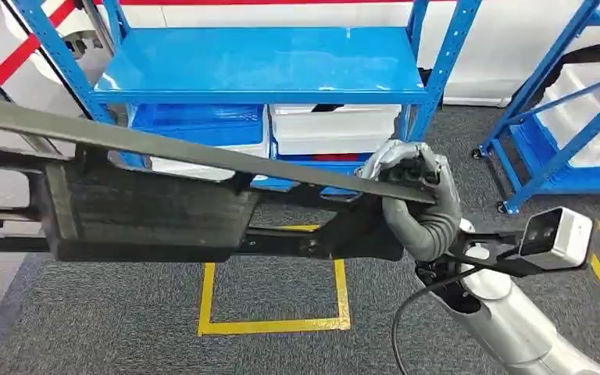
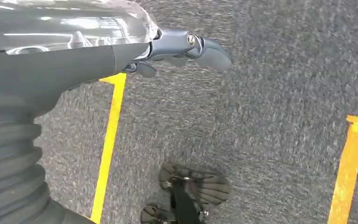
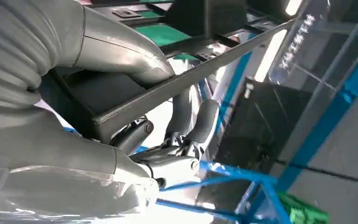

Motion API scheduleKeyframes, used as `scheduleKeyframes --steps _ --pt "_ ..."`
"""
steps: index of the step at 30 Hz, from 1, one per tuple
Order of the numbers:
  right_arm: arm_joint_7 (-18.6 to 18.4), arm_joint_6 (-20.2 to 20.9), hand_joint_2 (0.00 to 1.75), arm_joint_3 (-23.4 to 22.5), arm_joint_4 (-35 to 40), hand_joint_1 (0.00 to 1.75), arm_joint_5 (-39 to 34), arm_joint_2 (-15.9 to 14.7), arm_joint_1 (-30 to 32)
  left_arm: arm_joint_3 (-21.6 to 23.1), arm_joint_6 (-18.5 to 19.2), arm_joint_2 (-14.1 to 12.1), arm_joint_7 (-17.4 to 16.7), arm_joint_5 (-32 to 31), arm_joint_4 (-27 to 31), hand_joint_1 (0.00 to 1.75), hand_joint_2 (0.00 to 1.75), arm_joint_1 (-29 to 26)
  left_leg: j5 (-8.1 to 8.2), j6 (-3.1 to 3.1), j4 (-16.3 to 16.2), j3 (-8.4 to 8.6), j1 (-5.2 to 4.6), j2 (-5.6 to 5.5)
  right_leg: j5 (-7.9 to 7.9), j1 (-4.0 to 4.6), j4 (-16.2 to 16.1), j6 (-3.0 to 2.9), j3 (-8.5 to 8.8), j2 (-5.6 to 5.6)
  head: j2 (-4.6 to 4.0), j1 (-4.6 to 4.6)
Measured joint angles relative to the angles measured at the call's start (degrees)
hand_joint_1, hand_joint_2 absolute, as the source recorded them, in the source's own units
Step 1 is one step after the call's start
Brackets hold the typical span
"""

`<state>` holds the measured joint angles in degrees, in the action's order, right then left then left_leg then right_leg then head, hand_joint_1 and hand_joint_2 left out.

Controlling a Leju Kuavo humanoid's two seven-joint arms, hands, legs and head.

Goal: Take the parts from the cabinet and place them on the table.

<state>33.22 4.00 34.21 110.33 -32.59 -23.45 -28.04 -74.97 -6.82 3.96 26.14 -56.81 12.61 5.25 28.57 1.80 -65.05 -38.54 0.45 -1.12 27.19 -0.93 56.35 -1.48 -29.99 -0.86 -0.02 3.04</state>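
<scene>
your right hand grips the end of a long black part, a flat frame-like piece with a thin bar along its upper edge and a broad dark panel below. in the head view the part stretches from that hand across to the left edge of the picture, carried in the air in front of the blue cabinet, above the grey carpet and its yellow tape square. in the right wrist view you see the thick grey thumb lying over one side of the part's rim while the darker fingers curl up on the other side, so the rim is clamped between them. white bins sit on the cabinet's lower shelf behind the part.

your left hand hangs over the carpet beside a yellow tape line. its fingers are extended and apart, touching nothing, and it holds nothing.
</scene>
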Motion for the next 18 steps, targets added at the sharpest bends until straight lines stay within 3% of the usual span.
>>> scheduleKeyframes --steps 2,3,4,6,7,8,9,12,13,14,15,16,17,18 --pt "0.0 -0.1 1.75 0.0 0.1 1.71 0.4 -0.2 0.3 0.0 0.0 0.0 0.0 0.3 0.0 0.00 1.75 0.0 3.63 0.76 -8.5 -3.09 0.29 0.26 -0.19 0.04 0.1 0.03 -0.41 -1.24 0.00 -0.02" --pt "-0.1 -0.2 1.75 0.1 0.1 1.71 0.8 -0.2 0.4 0.0 0.0 0.0 0.1 0.3 0.0 0.00 1.75 -0.1 3.54 1.04 -10.1 -3.34 0.42 0.37 -0.23 0.01 0.3 0.09 -0.63 -1.85 0.00 0.00" --pt "-0.2 -0.4 1.75 0.2 0.1 1.71 1.2 -0.2 0.5 0.0 0.0 0.0 0.1 0.3 0.0 0.00 1.75 -0.1 2.19 1.27 -8.6 -2.16 0.60 0.56 -0.23 -0.05 0.6 0.12 -0.82 -2.41 0.00 0.00" --pt "-0.3 -0.6 1.75 0.5 0.2 1.71 2.2 -0.2 0.6 0.0 0.1 -0.2 0.1 0.3 0.0 0.00 1.75 -0.1 -2.07 1.45 0.4 3.30 0.83 1.57 -0.08 -0.15 1.0 0.35 -1.00 -3.53 0.00 0.00" --pt "-0.3 -0.8 1.75 0.6 0.3 1.71 2.7 -0.2 0.7 0.0 0.1 -0.2 0.1 0.3 0.0 0.00 1.75 -0.1 -3.45 1.40 5.4 6.24 0.83 3.16 0.08 -0.15 1.2 0.60 -0.99 -4.05 0.00 0.00" --pt "-0.2 -1.0 1.75 0.6 0.6 1.71 3.3 -0.2 0.9 0.0 0.2 -0.2 0.0 0.2 0.0 0.00 1.75 0.0 -2.32 0.98 7.5 7.60 0.05 4.90 0.15 0.25 1.3 0.94 -1.19 -4.50 0.00 0.00" --pt "-0.2 -1.1 1.75 0.7 0.6 1.71 3.7 -0.2 1.1 0.0 0.2 -0.2 0.0 0.2 0.0 0.00 1.75 0.0 -2.98 -0.17 7.3 6.98 -0.17 4.40 0.03 0.30 1.4 1.27 -1.16 -4.96 0.00 -0.02" --pt "0.8 -1.2 1.75 1.0 1.0 1.71 5.9 -0.2 2.5 0.0 0.2 -0.2 0.1 0.2 0.0 0.00 1.75 -0.3 -3.16 -1.45 7.9 6.36 -0.06 2.72 -0.10 0.44 1.4 2.17 -1.05 -6.58 0.00 -0.02" --pt "1.2 -1.1 1.75 1.0 1.0 1.71 6.4 -0.2 3.1 0.0 0.2 -0.1 0.1 0.3 0.0 0.00 1.75 -0.5 -3.61 -2.07 8.3 6.49 0.35 2.24 0.85 -0.04 2.0 2.57 -1.28 -4.67 0.00 -0.02" --pt "1.4 -1.1 1.75 1.0 1.1 1.71 6.8 -0.1 3.6 0.0 0.2 0.0 0.2 0.3 0.0 0.00 1.75 -0.6 -3.83 -2.36 8.4 6.29 0.32 1.69 2.61 -0.07 4.0 2.56 -2.20 -2.11 0.00 -0.02" --pt "1.6 -1.1 1.75 1.0 1.1 1.71 7.0 -0.1 4.1 0.0 0.3 0.0 0.2 0.3 0.0 0.00 1.75 -0.5 -4.01 -2.63 8.4 6.00 0.31 1.32 5.18 -0.05 8.1 2.46 -4.03 -0.55 0.00 -0.02" --pt "1.7 -0.9 1.75 1.0 1.1 1.71 7.0 -0.1 4.6 0.0 0.3 0.0 0.2 0.3 0.0 0.00 1.75 -0.4 -4.17 -2.82 8.4 5.74 0.20 0.63 7.70 -0.04 13.5 2.46 -6.43 0.27 0.00 -0.02" --pt "1.8 -0.5 1.75 1.0 1.1 1.71 7.1 -0.1 5.2 0.0 0.3 0.0 0.3 0.4 0.0 0.00 1.75 -0.4 -4.30 -2.89 8.3 5.50 0.10 -0.03 9.09 -0.03 17.5 2.43 -8.28 0.48 0.00 -0.02" --pt "1.9 0.2 1.75 1.1 1.1 1.71 7.3 -0.1 5.9 0.0 0.3 0.0 0.3 0.6 0.0 0.00 1.75 -0.5 -4.42 -2.82 8.2 5.33 0.04 -0.81 9.15 -0.02 19.5 2.38 -9.19 0.54 0.00 -0.02"
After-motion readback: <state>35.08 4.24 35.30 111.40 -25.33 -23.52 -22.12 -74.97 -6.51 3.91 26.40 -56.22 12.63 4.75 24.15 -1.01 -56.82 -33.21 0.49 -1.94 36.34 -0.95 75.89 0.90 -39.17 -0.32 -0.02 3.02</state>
